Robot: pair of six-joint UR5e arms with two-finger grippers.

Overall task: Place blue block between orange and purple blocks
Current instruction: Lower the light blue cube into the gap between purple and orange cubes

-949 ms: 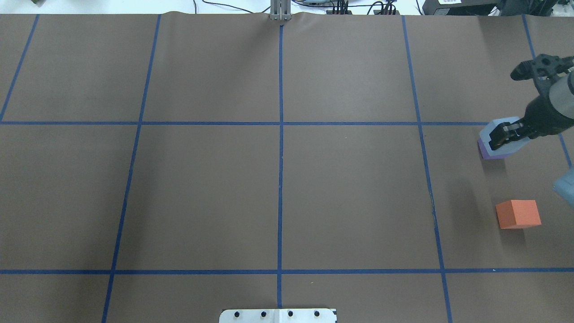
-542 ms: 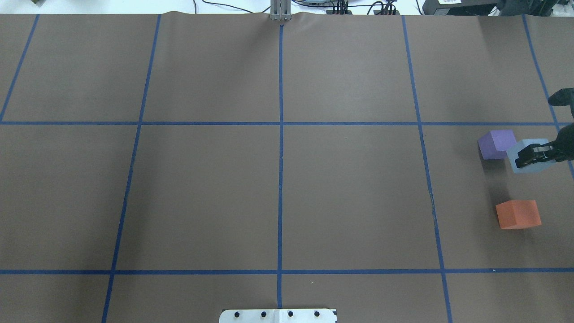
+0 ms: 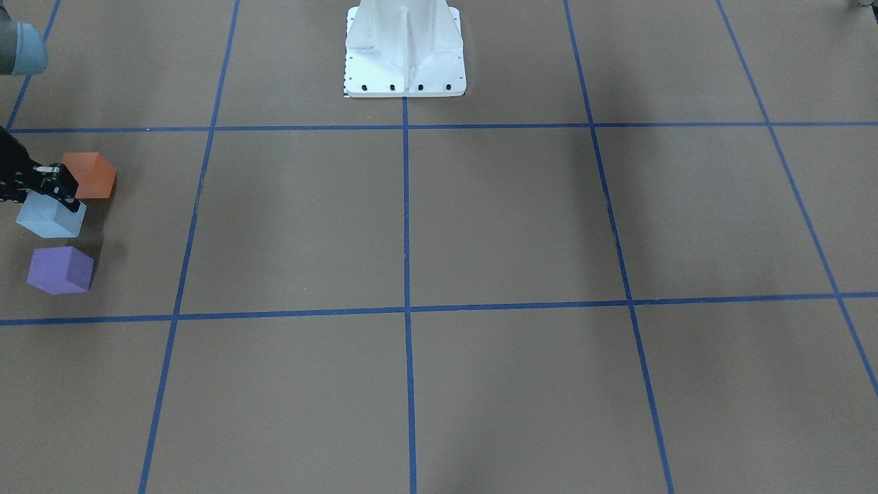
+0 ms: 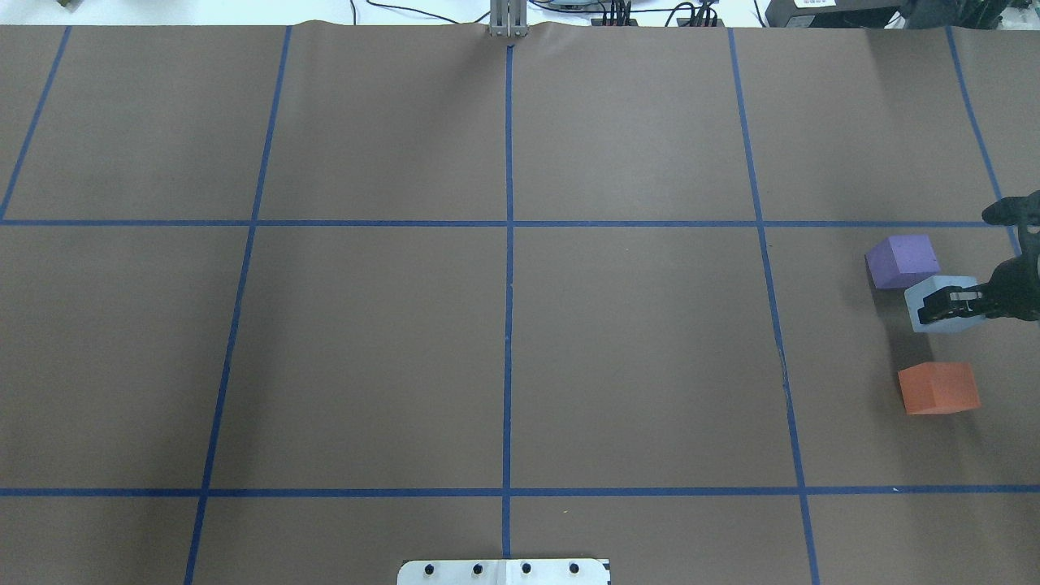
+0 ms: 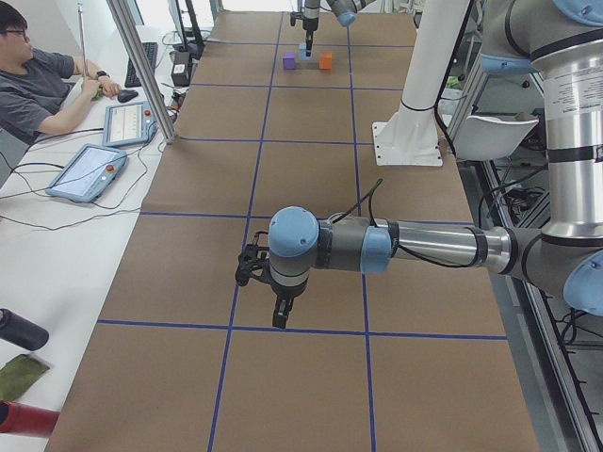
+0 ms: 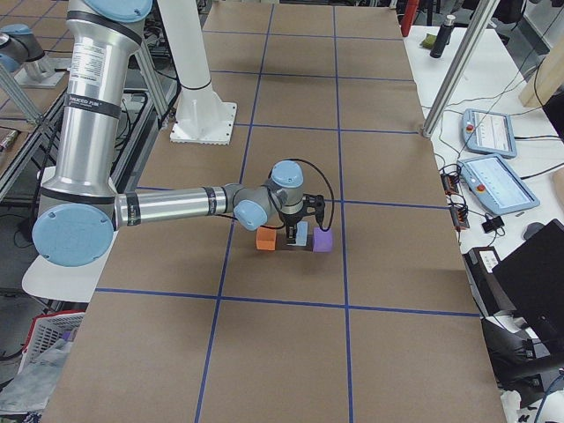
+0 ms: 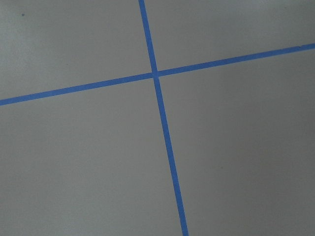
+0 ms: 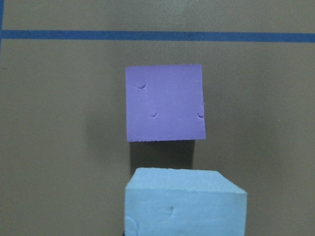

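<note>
Progress against the last second: takes the pale blue foam cube (image 4: 942,305) away from above the purple foam cube (image 4: 902,262), swings it out to that cube's right, and now brings it back in on the purple cube's robot-facing side, the side turned toward the orange foam cube (image 4: 938,388). Keeps the right jaws shut narrow on the blue cube, pressing two opposite faces, as seen from overhead and from the front.

Puts the blue cube just beside the purple one, close enough to look nearly corner-to-corner from overhead. Yet shows a strip of shadowed brown paper-covered desk (image 8: 59,162) between the two in the right wrist view. Leaves the orange cube farther off, beyond the blue cube as counted from the purple one, and apart from it. Lines up roughly, though offset a little to the purple cube's right. Still has the blue cube hanging just above the desk.

Means the carrying looks almost done: probably only lowering, opening and retreating remain. Calls for a straight-up withdrawal, to avoid nudging the purple cube sideways.

Holds the left arm (image 5: 377,250) well apart from the purple cube, over a blue tape crossing (image 7: 155,74). Shows the left jaws only in the side view, so cannot tell whether wide or narrow.
</note>
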